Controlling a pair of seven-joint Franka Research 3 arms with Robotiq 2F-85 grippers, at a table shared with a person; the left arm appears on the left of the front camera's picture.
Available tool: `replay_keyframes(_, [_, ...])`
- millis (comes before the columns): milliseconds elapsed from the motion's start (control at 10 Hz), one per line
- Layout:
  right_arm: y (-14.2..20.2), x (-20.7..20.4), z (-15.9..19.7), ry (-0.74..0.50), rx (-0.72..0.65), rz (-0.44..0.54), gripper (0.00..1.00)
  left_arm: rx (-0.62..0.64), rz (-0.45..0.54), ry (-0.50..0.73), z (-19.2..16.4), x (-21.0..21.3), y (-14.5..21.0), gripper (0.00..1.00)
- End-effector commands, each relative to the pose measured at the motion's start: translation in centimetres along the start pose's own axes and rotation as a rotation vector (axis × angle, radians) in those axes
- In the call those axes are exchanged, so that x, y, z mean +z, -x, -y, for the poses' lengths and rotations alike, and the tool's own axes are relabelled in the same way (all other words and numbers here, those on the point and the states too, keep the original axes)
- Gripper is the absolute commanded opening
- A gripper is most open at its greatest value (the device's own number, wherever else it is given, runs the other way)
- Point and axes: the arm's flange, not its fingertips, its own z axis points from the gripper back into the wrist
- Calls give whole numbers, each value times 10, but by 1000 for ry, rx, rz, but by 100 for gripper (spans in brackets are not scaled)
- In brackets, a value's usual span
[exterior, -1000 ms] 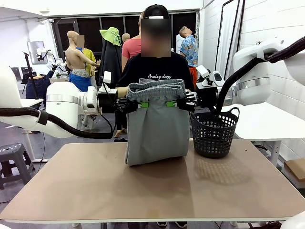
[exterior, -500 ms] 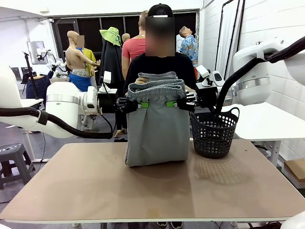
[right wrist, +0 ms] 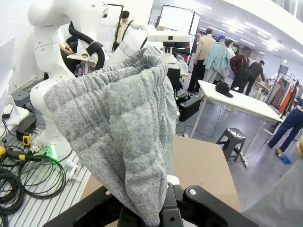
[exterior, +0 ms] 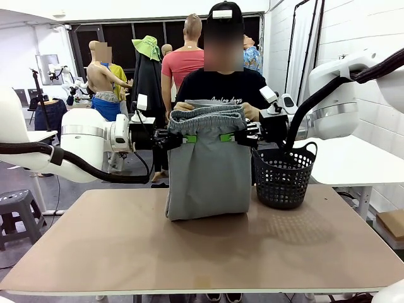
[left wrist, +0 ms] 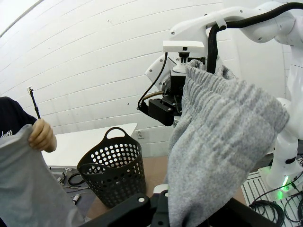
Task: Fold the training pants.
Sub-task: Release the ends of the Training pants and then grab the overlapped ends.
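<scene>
One pair of grey pants (exterior: pixel 208 170) hangs at the middle of the front view, waistband up and pulled wide between the two grippers. Its folded lower edge reaches the table (exterior: pixel 126 252), though whether it rests there or hangs just clear is hard to tell.

At 9 o'clock of the waistband the left gripper (exterior: pixel 178 139) is clamped tight on the gathered cloth. At 3 o'clock the right gripper (exterior: pixel 235 137) pinches the other end the same way, green pads pressed to the fabric.

In the left wrist view the pants (left wrist: pixel 222 137) rise from between the closed fingers of the left gripper (left wrist: pixel 161 208) and stretch toward the other arm at 12 o'clock. In the right wrist view the pants (right wrist: pixel 118 123) bunch up out of the right gripper (right wrist: pixel 151 208), its fingers pressed together on the cloth.

At 12 o'clock of the pants stands a person in a dark shirt, with a hand (exterior: pixel 178 107) at each end of a further grey layer just behind the waistband. The left wrist view shows one hand (left wrist: pixel 41 135) gripping grey cloth at 9 o'clock.

A black basket (exterior: pixel 284 177) stands on the table at 3 o'clock of the pants, just beside them, and sits at 6 o'clock in the left wrist view (left wrist: pixel 113 170).
</scene>
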Motion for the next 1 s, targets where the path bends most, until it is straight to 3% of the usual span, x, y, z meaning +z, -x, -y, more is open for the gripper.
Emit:
replay_keyframes(0, [-1,0,-2,6,8,17,0,12,-2,-9,1,0,-5,0])
replay_keyframes(900, [-1,0,-2,6,8,17,0,12,-2,-9,1,0,-5,0])
